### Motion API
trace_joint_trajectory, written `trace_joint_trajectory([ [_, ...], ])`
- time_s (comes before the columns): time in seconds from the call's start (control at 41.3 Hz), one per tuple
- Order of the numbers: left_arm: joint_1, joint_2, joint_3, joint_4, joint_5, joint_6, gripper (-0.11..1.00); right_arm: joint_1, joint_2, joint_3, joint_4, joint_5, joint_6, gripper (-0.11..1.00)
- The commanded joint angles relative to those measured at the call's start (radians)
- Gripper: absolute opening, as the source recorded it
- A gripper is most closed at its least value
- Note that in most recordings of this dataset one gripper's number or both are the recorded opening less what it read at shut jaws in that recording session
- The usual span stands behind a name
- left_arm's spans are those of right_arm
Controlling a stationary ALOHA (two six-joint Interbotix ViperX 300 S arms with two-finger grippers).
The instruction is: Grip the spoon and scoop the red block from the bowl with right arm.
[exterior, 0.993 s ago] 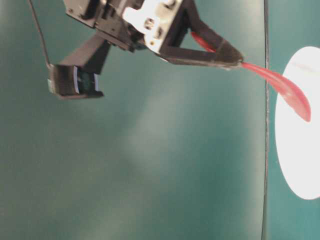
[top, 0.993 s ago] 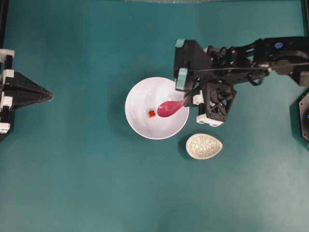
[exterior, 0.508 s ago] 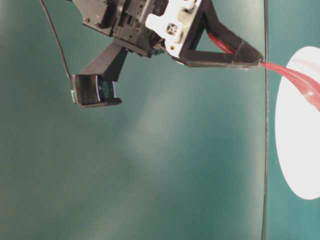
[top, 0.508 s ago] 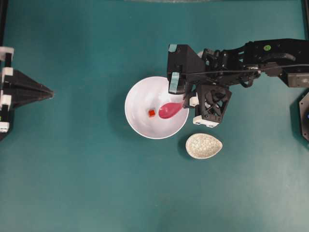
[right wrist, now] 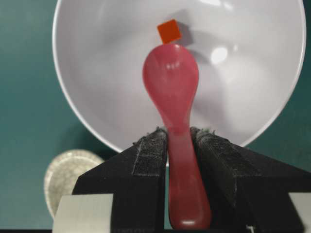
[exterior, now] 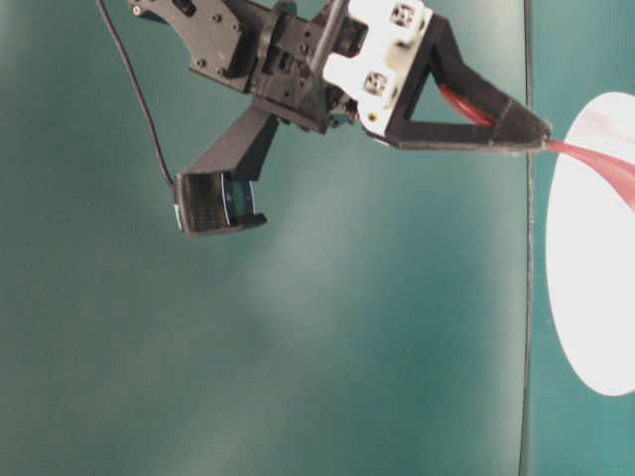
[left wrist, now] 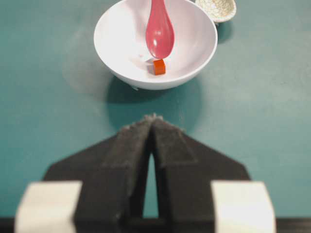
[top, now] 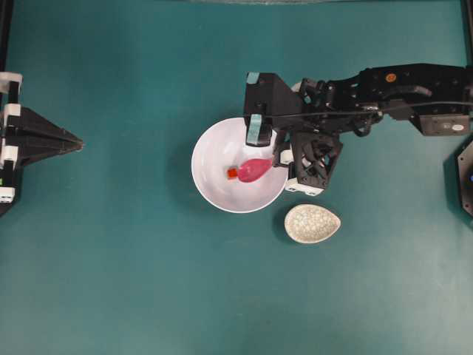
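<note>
In the right wrist view, nearest the lens, we see the right gripper [right wrist: 178,141] clamped on the handle of the spoon [right wrist: 171,82], one pad on each side of the pink shaft. The grip step is therefore complete. Beyond the pads, the spoon's oval bowl reaches down into the bowl [right wrist: 97,111], and its tip sits just beside the red block [right wrist: 168,31], possibly touching it; we cannot tell which. The block rests on the white floor of the bowl, not in the spoon, so we judge the scoop itself as not yet done: the tip must slide under the cube and lift it clear.

In the overhead view, the right arm [top: 384,92] extends from the right edge toward the middle, with its wrist over the bowl's right rim. The table-level view shows the gripper pointing toward the bowl with the spoon handle projecting from between the fingertips at a shallow downward tilt.

The speckled spoon rest [top: 312,223] lies on the green table [top: 148,281] just outside the bowl, apart from it and holding nothing.

Farthest from the work, the left gripper [top: 74,145] sits at the left edge, well apart from the bowl. In the left wrist view its jaws meet at the tips and hold nothing.
</note>
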Motion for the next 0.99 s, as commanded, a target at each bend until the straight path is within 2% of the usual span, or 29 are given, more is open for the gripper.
trace_joint_trajectory([
  [0.0,0.002,0.005,-0.017,0.002,-0.011,0.002,0.0,-0.002,-0.003,-0.032,-0.002,-0.005,-0.002,0.25],
  [0.436,0.002,0.005,-0.017,0.002,-0.009,0.003,0.0,-0.002,0.044,-0.075,-0.002,-0.011,-0.002,0.25],
  [0.702,0.002,0.005,-0.015,0.002,-0.009,0.003,0.0,-0.002,0.064,-0.107,0.002,-0.074,0.008,0.25],
  [0.969,0.002,0.005,-0.014,0.002,-0.009,0.003,0.0,-0.002,0.063,-0.133,0.008,-0.078,0.023,0.25],
])
